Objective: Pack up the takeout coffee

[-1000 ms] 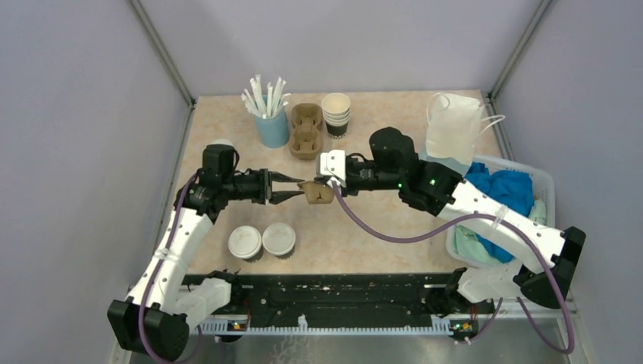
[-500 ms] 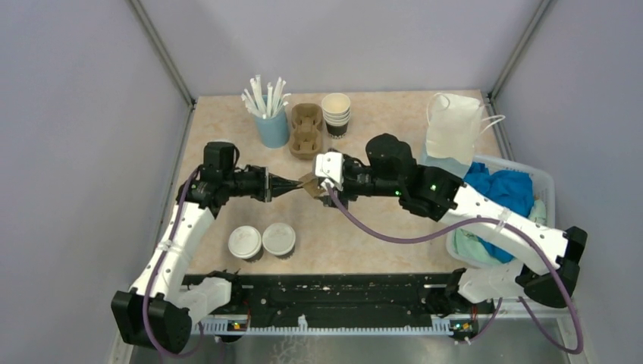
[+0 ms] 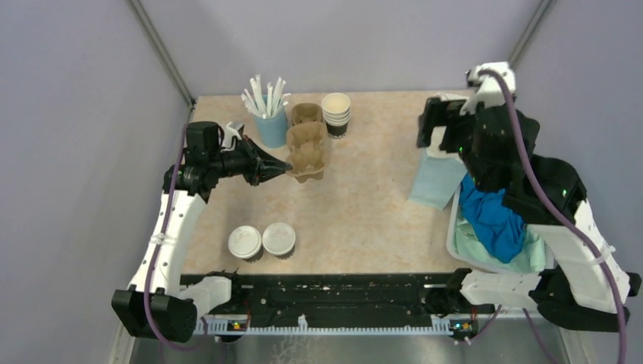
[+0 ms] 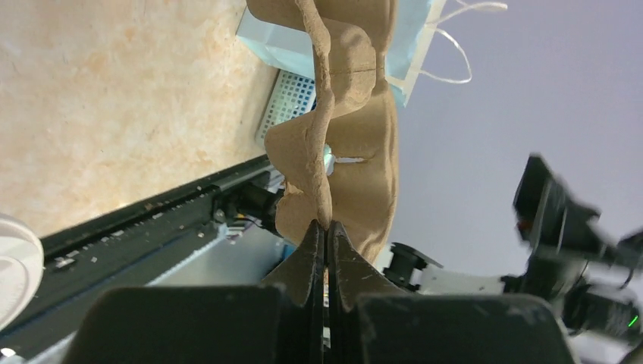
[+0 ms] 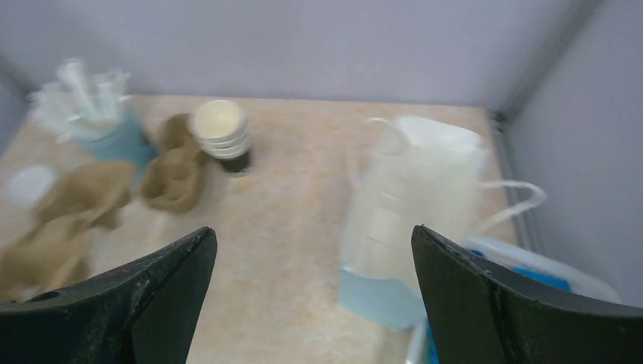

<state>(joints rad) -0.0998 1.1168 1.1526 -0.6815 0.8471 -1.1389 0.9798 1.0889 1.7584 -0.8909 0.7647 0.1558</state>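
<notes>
Near edge: the two takeout coffee cups [image 3: 245,243] stand upright side by side on the table [image 3: 364,220], white lids on, neither in any holder.

Mid-table, left: the left gripper [image 3: 285,168] is pressed together on a thin edge wall of a brown pulp cup carrier [image 3: 307,150]. The carrier appears clear of the surface, its wells empty.

Far side: a blue cup of straws [image 3: 269,125], a second pulp carrier [image 3: 306,114], a stack of open paper cups [image 3: 336,112].

Far right: the right gripper [image 5: 311,243] hangs high, fingers spread wide with nothing between them, above a pale handled bag [image 5: 413,205].

Judgement: early stage. The carrier is in hand but not yet set down; seating both cups, and probably bagging, is left.
</notes>
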